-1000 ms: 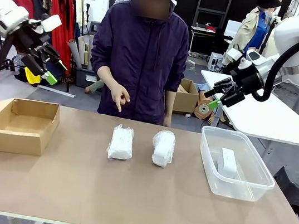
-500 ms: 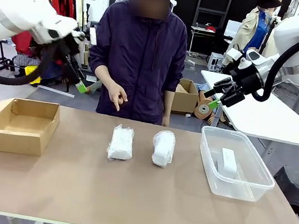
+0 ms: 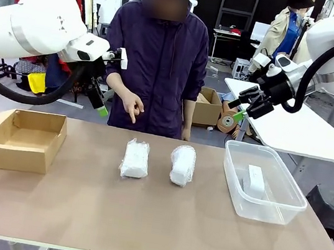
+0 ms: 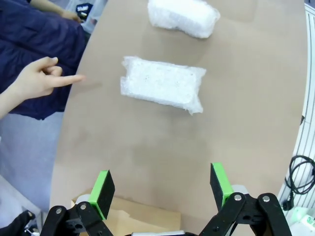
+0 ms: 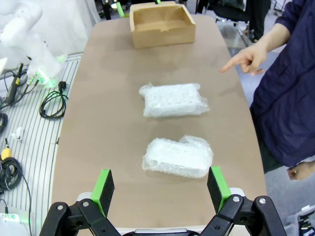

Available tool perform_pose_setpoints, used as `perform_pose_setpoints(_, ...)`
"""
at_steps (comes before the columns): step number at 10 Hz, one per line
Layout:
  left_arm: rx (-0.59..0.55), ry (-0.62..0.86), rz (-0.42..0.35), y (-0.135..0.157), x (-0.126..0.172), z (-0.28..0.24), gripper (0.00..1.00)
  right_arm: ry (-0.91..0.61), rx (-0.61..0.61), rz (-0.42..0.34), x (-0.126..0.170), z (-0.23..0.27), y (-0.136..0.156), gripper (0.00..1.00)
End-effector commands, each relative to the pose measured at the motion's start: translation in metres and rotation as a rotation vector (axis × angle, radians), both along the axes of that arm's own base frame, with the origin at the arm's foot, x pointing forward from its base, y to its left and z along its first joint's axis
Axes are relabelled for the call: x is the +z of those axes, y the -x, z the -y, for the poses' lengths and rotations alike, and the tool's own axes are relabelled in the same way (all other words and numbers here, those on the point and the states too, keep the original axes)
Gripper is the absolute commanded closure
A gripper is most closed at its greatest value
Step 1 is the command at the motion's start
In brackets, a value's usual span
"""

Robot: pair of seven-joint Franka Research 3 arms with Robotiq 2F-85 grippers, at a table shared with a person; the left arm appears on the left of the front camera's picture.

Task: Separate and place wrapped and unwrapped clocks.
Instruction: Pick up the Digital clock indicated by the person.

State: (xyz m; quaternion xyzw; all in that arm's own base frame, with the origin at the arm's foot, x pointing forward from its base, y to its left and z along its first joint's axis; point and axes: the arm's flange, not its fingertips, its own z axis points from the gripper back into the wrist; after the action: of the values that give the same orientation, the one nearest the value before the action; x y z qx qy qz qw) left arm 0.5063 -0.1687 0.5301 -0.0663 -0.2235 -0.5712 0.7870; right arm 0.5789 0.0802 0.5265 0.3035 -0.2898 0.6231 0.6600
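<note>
**Sorting status: one clock binned, two wrapped clocks still on the table**

The bare clock point(image 3: 254, 181) lies inside the clear tub point(image 3: 231, 180). The nearer wrapped clock point(image 3: 182, 164) lies on the table point(image 3: 140, 221) near the tub's left wall, and the farther wrapped clock point(image 3: 135, 159) lies just beyond it. The cardboard box point(image 3: 21, 156) stands empty at the table end opposite the tub.

My left gripper point(image 4: 162, 184) hovers high, past the farther bundle from the tub, jaws wide and empty. My right gripper point(image 5: 160, 184) hangs above the tub's far side, jaws likewise wide and empty.

Hazards, in my judgement:
- The person's hand point(image 3: 133, 107) points down close to the farther bundle, so a descent there risks contact.
- The crinkly wrap may slip or tear if the pads catch film only.
- The bundle's long side lies across my left jaws, so a poor wrist angle could knock it aside.
</note>
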Motion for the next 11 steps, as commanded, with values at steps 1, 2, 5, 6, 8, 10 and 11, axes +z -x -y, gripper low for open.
perform_pose_setpoints(1,0.017,0.005,-0.002,-0.001,0.004,-0.007,0.0,0.005,0.001,0.004,0.002,0.0,0.002,0.0)
perform_pose_setpoints(2,0.017,0.005,-0.002,-0.001,0.004,-0.007,0.0,0.005,0.001,0.004,0.002,0.0,0.002,0.0)
perform_pose_setpoints(5,0.017,0.005,-0.002,-0.001,0.004,-0.007,0.0,0.005,0.001,0.004,0.002,0.0,0.002,0.0)
perform_pose_setpoints(6,0.017,0.005,-0.002,-0.001,0.004,-0.007,0.0,0.005,0.001,0.004,0.002,0.0,0.002,0.0)
perform_pose_setpoints(8,0.017,0.005,-0.002,-0.001,0.004,-0.007,0.0,0.005,0.001,0.004,0.002,0.0,0.002,0.0)
perform_pose_setpoints(10,0.06,0.044,-0.083,-0.018,-0.005,0.023,0.0,0.005,0.001,0.004,0.002,0.0,0.002,0.0)
perform_pose_setpoints(11,0.14,0.041,-0.145,-0.027,-0.013,0.042,0.0,0.005,0.001,0.004,0.002,0.0,0.002,0.0)
